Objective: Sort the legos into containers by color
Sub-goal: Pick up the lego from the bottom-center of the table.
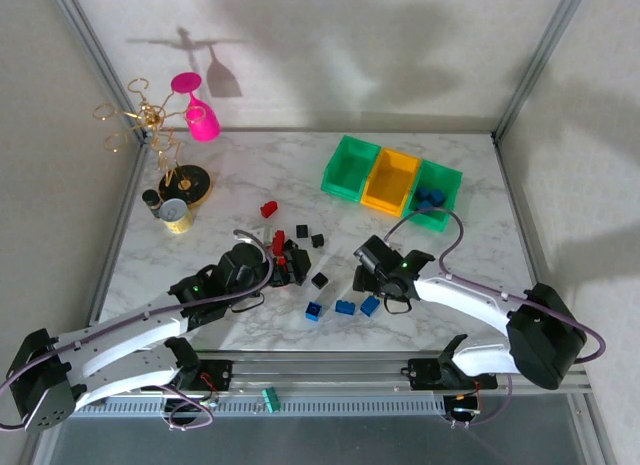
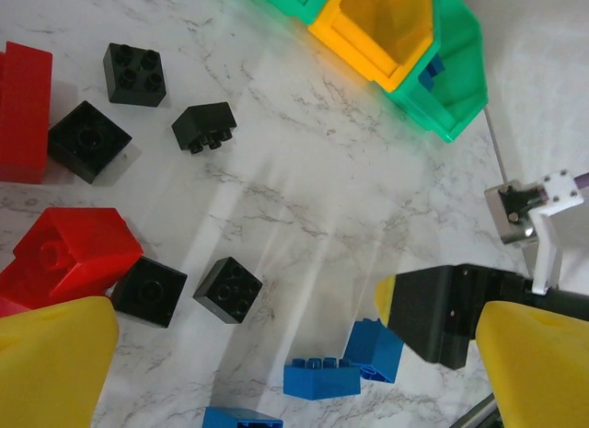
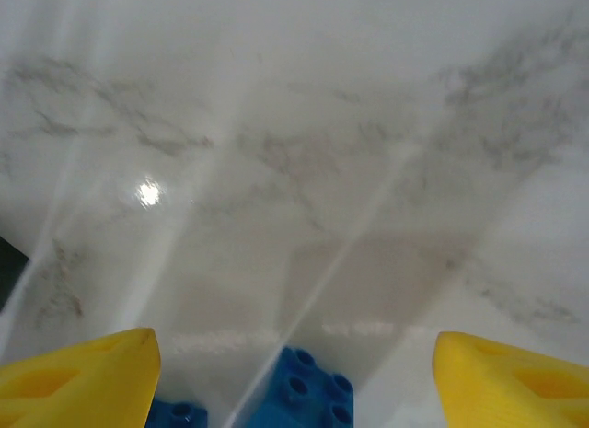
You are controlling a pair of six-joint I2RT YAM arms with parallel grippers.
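The containers stand at the back right: a green bin (image 1: pixel 347 167), a yellow bin (image 1: pixel 392 180) and a green bin (image 1: pixel 437 197) holding blue legos (image 1: pixel 430 197). Loose on the marble lie red bricks (image 1: pixel 268 209), black bricks (image 1: pixel 319 280) and blue bricks (image 1: pixel 345 307). My left gripper (image 1: pixel 292 268) is open and raised above the red brick (image 2: pixel 78 253) and black bricks (image 2: pixel 227 289), holding nothing. My right gripper (image 1: pixel 362 281) is open above a blue brick (image 3: pixel 308 391), which lies between its yellow fingers (image 3: pixel 83 377) without touching them. The left wrist view shows blue bricks (image 2: pixel 322 376) beside the right gripper (image 2: pixel 451 313).
A gold wire stand (image 1: pixel 150 120) with a pink glass (image 1: pixel 200 113) hanging from it stands at the back left, with a small round tin (image 1: pixel 176 214) in front of it. Metal frame posts border the table. A green piece (image 1: pixel 270 399) lies on the front rail.
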